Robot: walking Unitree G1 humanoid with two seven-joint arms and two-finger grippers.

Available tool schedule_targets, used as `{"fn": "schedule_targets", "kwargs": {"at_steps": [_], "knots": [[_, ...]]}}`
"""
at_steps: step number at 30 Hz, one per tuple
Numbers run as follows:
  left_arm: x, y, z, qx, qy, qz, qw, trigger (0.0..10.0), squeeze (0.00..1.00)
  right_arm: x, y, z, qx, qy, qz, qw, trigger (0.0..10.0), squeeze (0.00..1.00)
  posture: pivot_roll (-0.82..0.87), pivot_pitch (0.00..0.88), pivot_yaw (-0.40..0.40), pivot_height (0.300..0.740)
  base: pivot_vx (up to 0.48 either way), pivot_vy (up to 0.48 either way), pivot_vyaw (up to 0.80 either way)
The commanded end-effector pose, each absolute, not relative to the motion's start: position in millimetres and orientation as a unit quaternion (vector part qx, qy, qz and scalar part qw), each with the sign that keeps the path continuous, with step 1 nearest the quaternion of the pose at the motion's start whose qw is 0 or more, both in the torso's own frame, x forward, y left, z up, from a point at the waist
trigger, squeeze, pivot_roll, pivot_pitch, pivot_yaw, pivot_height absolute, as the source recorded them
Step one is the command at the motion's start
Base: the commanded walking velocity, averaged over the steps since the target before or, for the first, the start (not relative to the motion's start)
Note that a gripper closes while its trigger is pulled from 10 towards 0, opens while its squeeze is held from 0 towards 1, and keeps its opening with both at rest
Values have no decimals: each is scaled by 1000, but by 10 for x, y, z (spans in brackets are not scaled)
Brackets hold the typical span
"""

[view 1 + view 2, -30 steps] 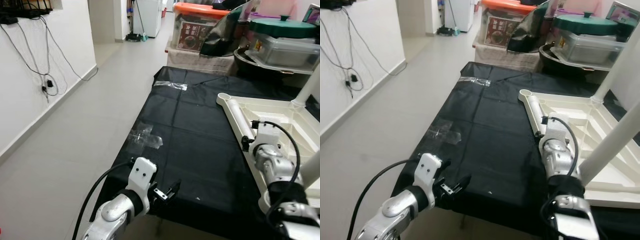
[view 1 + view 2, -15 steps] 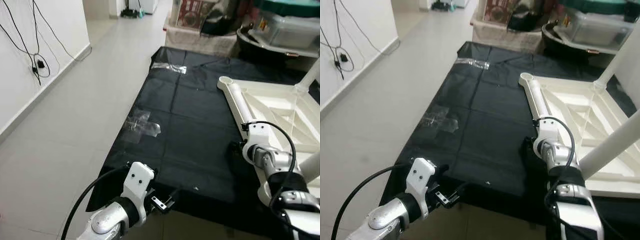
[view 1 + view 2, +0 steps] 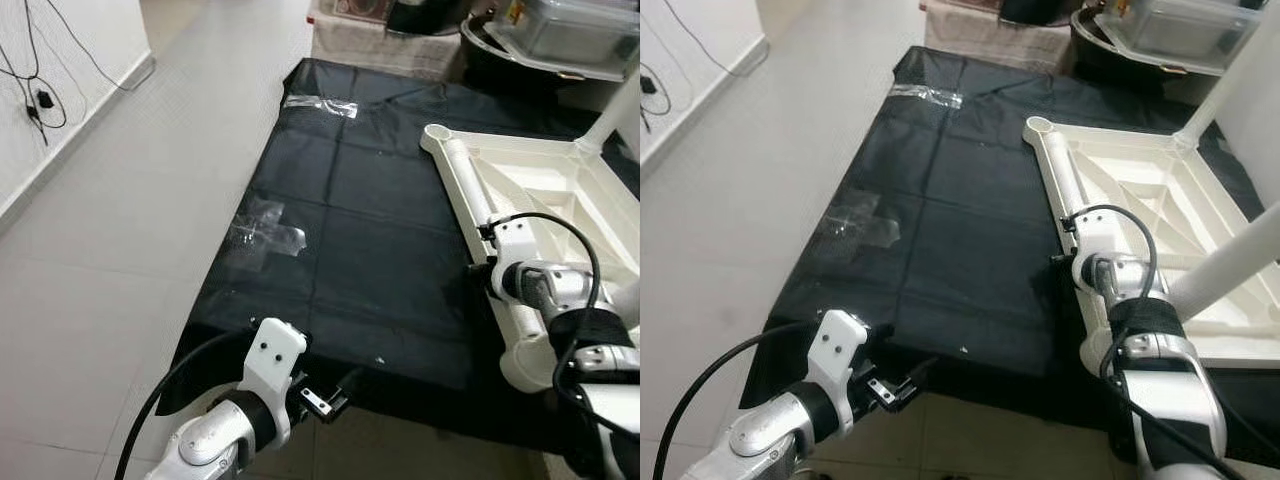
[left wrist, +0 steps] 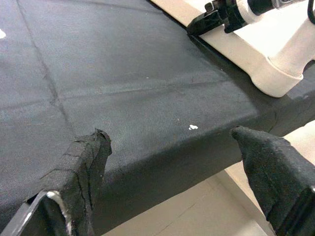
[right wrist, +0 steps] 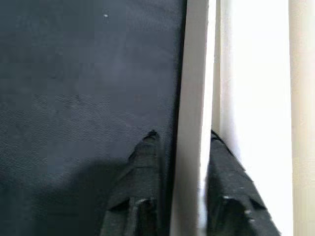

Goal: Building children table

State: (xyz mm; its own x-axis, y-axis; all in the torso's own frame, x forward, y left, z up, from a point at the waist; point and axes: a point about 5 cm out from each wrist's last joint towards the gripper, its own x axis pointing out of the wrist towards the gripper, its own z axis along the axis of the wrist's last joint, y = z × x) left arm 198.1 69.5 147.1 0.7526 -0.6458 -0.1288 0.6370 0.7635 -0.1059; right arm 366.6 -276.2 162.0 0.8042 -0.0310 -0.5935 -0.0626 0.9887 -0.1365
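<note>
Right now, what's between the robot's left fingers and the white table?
In the left wrist view, just black cloth lies between the left gripper and the upside-down white table.

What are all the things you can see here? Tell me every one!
Table top: one, cream white, lying upside down on the right side of the black sheet.
Table legs: two, white, standing up from the table top.
Sheet: one, black, spread over a raised surface.
Clear tape: two patches on the sheet, one near its left edge, one at the far end.
Storage boxes: some, grey and other colours, behind the sheet's far end.
Cables: several, black, hanging on the white wall at left.
Floor: light grey tiles.
Left gripper: black fingers open, over the sheet's near edge.
Right gripper: black fingers either side of the table top's rim.
</note>
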Motion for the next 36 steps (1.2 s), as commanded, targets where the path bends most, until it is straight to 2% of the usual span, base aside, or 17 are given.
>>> {"fn": "schedule_targets", "kwargs": {"at_steps": [1,4,8,9,11,13,14,16,19,20,21,22,24,27,29,32,36], "knots": [[1942,677,1478,-25,85,-349,933,10000,0,3625,-2705,1477,-61,340,57,937,0,0,121,209,-132,740,0,0,0],[1942,677,1480,-25,85,-349,933,10000,0,3630,-2708,1494,-66,338,63,937,0,0,121,209,-132,740,0,0,0],[1969,671,1492,-22,83,-346,934,10000,0,3518,-2590,1556,-127,338,243,900,0,0,115,203,-128,740,0,0,0],[1969,671,1492,-22,83,-346,934,10000,0,3518,-2590,1556,-127,338,243,900,0,0,115,203,-128,740,0,0,0],[1975,670,1496,-21,82,-346,934,10000,0,3422,-2590,1531,-139,355,297,876,0,0,114,200,-128,740,0,0,0],[1975,670,1496,-21,82,-346,934,10000,0,3422,-2590,1531,-139,355,297,876,0,0,114,200,-128,740,0,0,0],[1981,670,1496,-21,82,-345,935,10000,0,3351,-2601,1516,-154,360,333,858,0,0,112,197,-127,740,0,0,0],[1981,670,1496,-21,82,-345,935,10000,0,3351,-2601,1516,-154,360,333,858,0,0,112,197,-127,740,0,0,0],[2005,664,1497,-20,80,-344,935,10000,0,3058,-2757,1454,-258,396,454,756,0,0,113,188,-127,740,0,0,0],[2005,664,1497,-20,80,-344,935,10000,0,3058,-2757,1454,-258,396,454,756,0,0,113,188,-127,740,0,0,0],[2008,663,1497,-19,80,-344,936,10000,0,2968,-2822,1456,-298,404,491,712,0,0,113,188,-127,740,0,0,0],[2008,663,1497,-19,80,-344,936,10000,0,2968,-2822,1456,-298,404,491,712,0,0,113,188,-127,740,0,0,0],[2013,663,1497,-19,80,-343,936,10000,0,2896,-2928,1479,-364,422,516,651,0,0,115,187,-126,740,0,0,0],[2014,664,1495,-19,80,-342,936,10000,0,2892,-2973,1488,-392,430,514,630,0,0,115,187,-126,740,0,0,0],[2020,664,1492,-19,81,-341,936,10000,0,2937,-3018,1562,-451,427,508,596,0,0,112,184,-127,740,0,0,0],[2020,664,1492,-19,81,-341,936,10000,0,2937,-3018,1562,-451,427,508,596,0,0,112,184,-127,740,0,0,0],[2026,664,1485,-20,82,-340,937,10000,0,3083,-2913,1697,-522,373,508,575,0,0,112,183,-126,740,0,0,0]]}}
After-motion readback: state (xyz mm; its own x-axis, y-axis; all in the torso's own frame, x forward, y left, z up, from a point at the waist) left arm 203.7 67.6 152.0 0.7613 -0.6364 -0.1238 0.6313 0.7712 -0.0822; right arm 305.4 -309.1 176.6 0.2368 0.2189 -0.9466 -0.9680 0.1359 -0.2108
